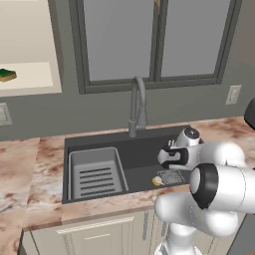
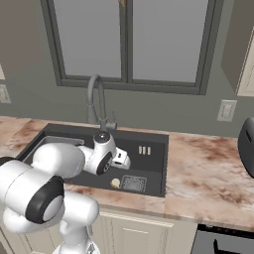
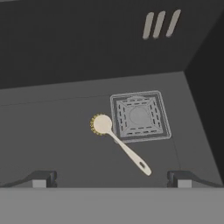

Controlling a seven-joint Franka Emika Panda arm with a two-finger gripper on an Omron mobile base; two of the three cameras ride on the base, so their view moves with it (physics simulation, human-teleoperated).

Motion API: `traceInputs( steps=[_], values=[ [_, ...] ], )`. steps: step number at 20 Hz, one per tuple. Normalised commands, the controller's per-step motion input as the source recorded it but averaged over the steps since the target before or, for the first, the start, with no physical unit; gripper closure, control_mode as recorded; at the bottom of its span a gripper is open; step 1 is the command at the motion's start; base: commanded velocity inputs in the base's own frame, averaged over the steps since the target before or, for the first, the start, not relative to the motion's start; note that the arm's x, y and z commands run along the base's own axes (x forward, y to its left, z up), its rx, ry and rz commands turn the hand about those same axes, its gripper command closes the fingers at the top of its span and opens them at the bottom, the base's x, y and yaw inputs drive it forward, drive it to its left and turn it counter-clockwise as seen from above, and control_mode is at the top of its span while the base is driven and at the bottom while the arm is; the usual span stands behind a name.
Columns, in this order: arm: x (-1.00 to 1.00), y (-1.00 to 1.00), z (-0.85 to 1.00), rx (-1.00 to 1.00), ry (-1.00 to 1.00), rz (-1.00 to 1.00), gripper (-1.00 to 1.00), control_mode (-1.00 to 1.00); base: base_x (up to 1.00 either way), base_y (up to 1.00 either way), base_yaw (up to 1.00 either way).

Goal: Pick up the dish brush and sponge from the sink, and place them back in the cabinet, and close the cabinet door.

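While hovering above the sink [image 3: 52, 131] floor, gripper [image 3: 111, 178] wide open and empty, dish brush [image 3: 118, 142] lying beside the square drain [image 3: 139, 116], sponge [image 1: 7, 75] on the cabinet [image 1: 30, 79] shelf.

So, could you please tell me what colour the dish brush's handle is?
Pale cream, clearest in the hand view: the dish brush lies on the dark sink floor.

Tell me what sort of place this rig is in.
A rendered home kitchen, most likely: a charcoal-black rectangular sink with a grey arched faucet, reddish marbled stone countertop, and cream base cabinets below a window.
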Motion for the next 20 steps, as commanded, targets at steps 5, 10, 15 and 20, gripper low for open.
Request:
traceInputs(
  steps=[5, 10, 15, 20],
  values=[
    [0.07, 0.0, -0.16, 0.0, 0.0, 0.0, -1.0, -1.0, 0.0, 0.0, 0.0],
    [0.07, 0.0, -0.2, 0.0, 0.0, 0.0, -1.0, -1.0, 0.0, 0.0, 0.0],
    [0.05, 0.0, -0.22, 0.0, 0.0, 0.0, -1.0, -1.0, 0.0, 0.0, 0.0],
    [0.06, 0.0, -0.22, 0.0, 0.0, 0.0, -1.0, -1.0, 0.0, 0.0, 0.0]
  ],
)
